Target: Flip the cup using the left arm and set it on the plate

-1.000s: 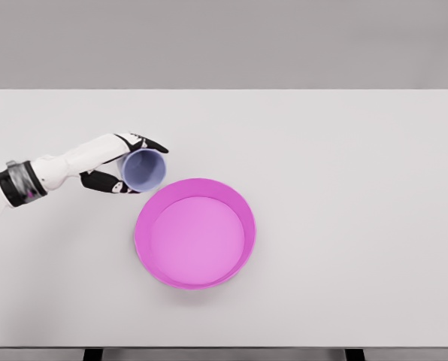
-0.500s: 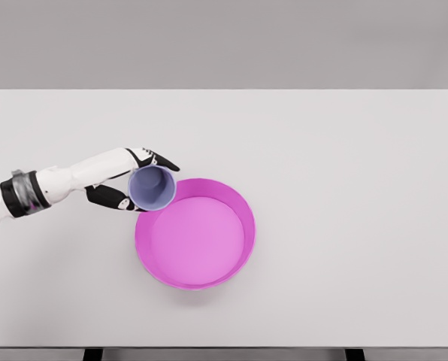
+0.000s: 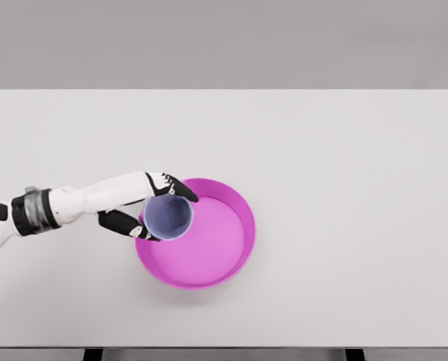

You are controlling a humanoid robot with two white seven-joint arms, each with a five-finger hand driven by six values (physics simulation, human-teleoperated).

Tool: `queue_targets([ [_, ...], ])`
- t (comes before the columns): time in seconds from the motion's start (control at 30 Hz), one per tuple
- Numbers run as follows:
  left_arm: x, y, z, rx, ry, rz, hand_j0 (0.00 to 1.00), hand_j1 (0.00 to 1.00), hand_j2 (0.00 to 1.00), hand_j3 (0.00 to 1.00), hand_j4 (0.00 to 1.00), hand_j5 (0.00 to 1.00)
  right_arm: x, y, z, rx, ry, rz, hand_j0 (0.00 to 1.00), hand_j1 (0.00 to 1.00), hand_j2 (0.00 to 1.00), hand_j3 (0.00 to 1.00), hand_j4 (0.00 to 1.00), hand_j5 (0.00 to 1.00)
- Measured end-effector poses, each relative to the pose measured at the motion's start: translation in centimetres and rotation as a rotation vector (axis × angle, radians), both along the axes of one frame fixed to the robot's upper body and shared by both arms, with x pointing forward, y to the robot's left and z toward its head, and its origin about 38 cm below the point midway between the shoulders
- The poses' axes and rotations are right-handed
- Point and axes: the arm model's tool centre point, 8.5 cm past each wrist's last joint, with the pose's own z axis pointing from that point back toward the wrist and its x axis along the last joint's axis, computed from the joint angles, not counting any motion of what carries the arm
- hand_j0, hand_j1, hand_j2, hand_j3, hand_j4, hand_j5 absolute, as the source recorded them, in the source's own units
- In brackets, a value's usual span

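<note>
Cup (image 3: 168, 216) in left robot hand (image 3: 145, 210) over plate (image 3: 235, 256) rim

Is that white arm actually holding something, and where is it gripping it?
Yes. The left robot hand holds a small pale blue cup by its side wall, fingers wrapped around it, over the pink round plate's left rim.

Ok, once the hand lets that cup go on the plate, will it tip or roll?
Probably stable if released upright: the cup looks short with a wide mouth. Released tilted, its round wall would likely roll until the pink plate's raised rim stops it. It seems light and stiff; the left hand holds it undeformed.
</note>
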Motion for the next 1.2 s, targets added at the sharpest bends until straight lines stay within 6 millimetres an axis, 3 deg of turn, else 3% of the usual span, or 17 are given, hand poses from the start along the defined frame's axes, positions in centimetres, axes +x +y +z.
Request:
queue_targets([
  [0.37,-1.0,-1.0,-1.0,-0.004,0.039,-0.037,0.84,0.84,0.84,0.84,0.84,0.84,0.0,0.0,0.0,0.000,0.000,0.000,1.00,1.00,1.00,1.00,1.00,1.00],
  [0.47,-1.1,-1.0,-1.1,-0.001,0.042,-0.039,0.94,0.94,0.94,0.94,0.94,0.94,0.0,0.0,0.0,0.000,0.000,0.000,1.00,1.00,1.00,1.00,1.00,1.00],
  [0.63,-1.0,-0.9,-0.9,-0.003,0.037,-0.036,1.00,1.00,1.00,1.00,1.00,1.00,0.0,0.0,0.0,0.000,0.000,0.000,1.00,1.00,1.00,1.00,1.00,1.00],
  [0.87,-0.6,-0.6,-0.1,-0.020,0.023,-0.022,1.00,1.00,1.00,1.00,1.00,1.00,0.0,0.0,0.0,0.000,0.000,0.000,1.00,1.00,1.00,1.00,1.00,1.00],
  [1.03,0.2,1.6,1.4,-0.027,0.005,0.038,1.00,1.00,1.00,1.00,1.00,1.00,0.0,0.0,0.0,0.000,0.000,0.000,1.00,1.00,1.00,1.00,1.00,1.00],
  [1.2,1.4,7.0,1.6,-0.005,0.006,0.194,1.00,1.00,1.00,1.00,1.00,1.00,0.0,0.0,0.0,0.000,0.000,0.000,1.00,1.00,1.00,1.00,1.00,1.00],
])
